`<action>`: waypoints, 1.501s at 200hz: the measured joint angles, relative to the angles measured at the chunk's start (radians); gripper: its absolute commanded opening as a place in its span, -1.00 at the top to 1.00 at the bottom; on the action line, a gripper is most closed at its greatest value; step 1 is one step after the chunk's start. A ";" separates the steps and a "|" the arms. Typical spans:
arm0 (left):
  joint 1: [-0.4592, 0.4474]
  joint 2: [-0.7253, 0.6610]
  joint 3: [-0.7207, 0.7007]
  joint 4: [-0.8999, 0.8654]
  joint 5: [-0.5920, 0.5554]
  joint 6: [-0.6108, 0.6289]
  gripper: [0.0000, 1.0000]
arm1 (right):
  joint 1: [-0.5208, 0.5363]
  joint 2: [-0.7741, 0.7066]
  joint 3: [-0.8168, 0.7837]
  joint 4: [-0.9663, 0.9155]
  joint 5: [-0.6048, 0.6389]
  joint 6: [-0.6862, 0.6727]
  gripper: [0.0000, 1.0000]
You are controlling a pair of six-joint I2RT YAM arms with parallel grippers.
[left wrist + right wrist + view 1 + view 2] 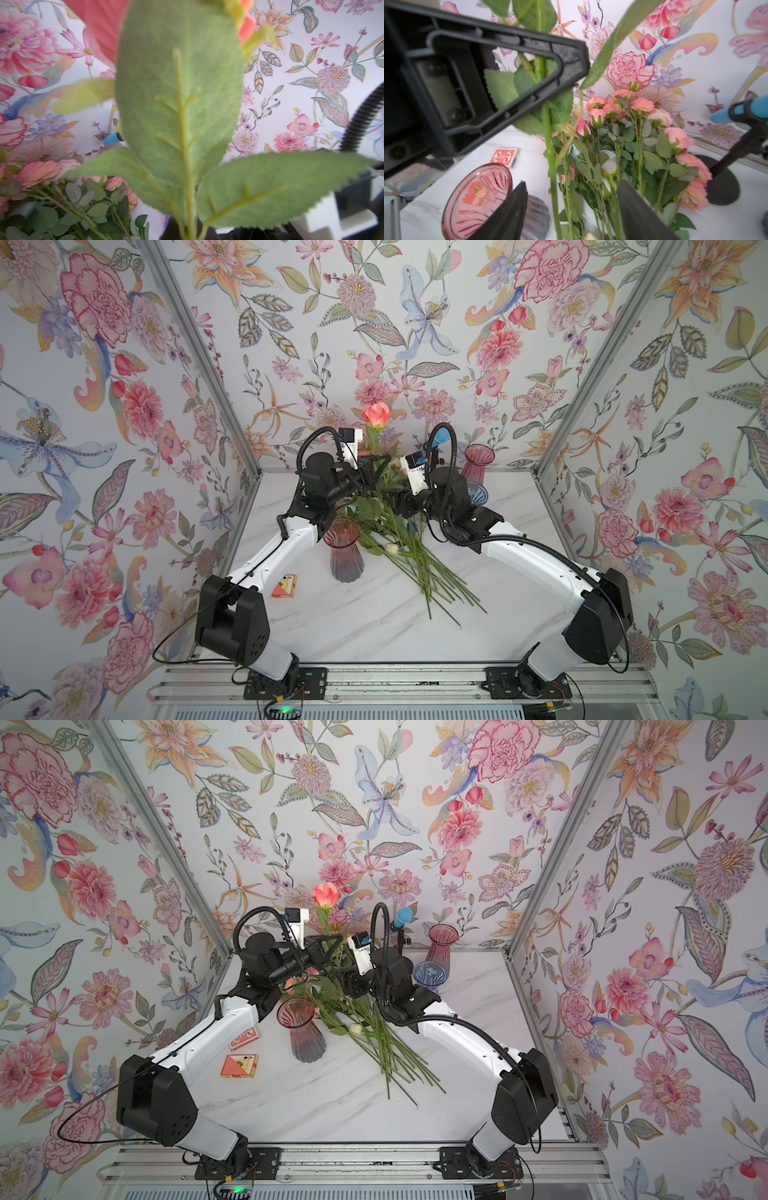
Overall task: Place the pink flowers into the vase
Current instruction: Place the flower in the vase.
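A blurred leaf (178,93) fills the left wrist view; the right arm (453,495) half hides a blue vase (478,497).

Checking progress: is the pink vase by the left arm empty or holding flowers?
Empty. In the right wrist view the pink vase shows only glass inside, no stems.

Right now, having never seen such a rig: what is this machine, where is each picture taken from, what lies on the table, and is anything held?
Two white-and-black robot arms work at a marble table. Two pictures look down from overhead; two come from cameras on the arms' wrists. The left hand is shut on the stem of one pink rose, held roughly upright. The right hand is open and empty. A bunch of pink flowers lies on the table beside the front pink vase. A back pink vase, a blue vase and card packs are there too.
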 measured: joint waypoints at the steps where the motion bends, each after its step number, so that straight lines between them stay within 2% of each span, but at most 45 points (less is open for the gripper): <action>1: 0.000 0.000 0.000 -0.001 -0.003 0.003 1.00 | 0.000 -0.003 -0.002 -0.002 0.002 0.001 -0.65; 32: -0.001 -0.023 0.014 -0.036 -0.110 0.111 1.00 | -0.014 -0.088 -0.045 -0.023 0.033 -0.021 -0.91; 54: -0.010 -0.043 0.015 -0.034 -0.159 0.166 1.00 | -0.018 -0.110 -0.052 -0.026 0.035 -0.033 -0.99; 99: -0.074 -0.054 0.017 -0.013 -0.206 0.217 1.00 | -0.015 -0.085 -0.045 -0.026 -0.001 -0.040 -0.88; 116: -0.095 -0.054 0.017 -0.013 -0.213 0.227 1.00 | -0.009 -0.058 -0.029 -0.023 -0.010 -0.043 -0.69; 154: -0.121 -0.054 0.017 -0.014 -0.235 0.247 1.00 | -0.003 -0.013 0.014 -0.017 -0.028 -0.045 -0.41; 175: -0.130 -0.054 0.017 -0.014 -0.243 0.253 1.00 | -0.003 0.007 0.038 -0.007 -0.034 -0.050 -0.08; 193: -0.135 -0.054 0.017 -0.018 -0.255 0.254 1.00 | -0.003 0.011 0.047 0.004 -0.035 -0.042 0.13; 231: -0.137 -0.054 0.017 -0.021 -0.257 0.253 1.00 | -0.006 0.024 0.056 0.031 -0.036 -0.039 0.43; 256: -0.137 -0.054 0.017 -0.021 -0.257 0.252 1.00 | -0.008 0.047 0.056 0.048 -0.037 -0.031 0.54; 269: -0.137 -0.054 0.017 -0.021 -0.257 0.249 1.00 | -0.010 0.056 0.056 0.053 -0.042 -0.028 0.69; 300: -0.137 -0.052 0.017 -0.019 -0.257 0.245 1.00 | -0.011 0.063 0.056 0.067 -0.063 -0.014 0.82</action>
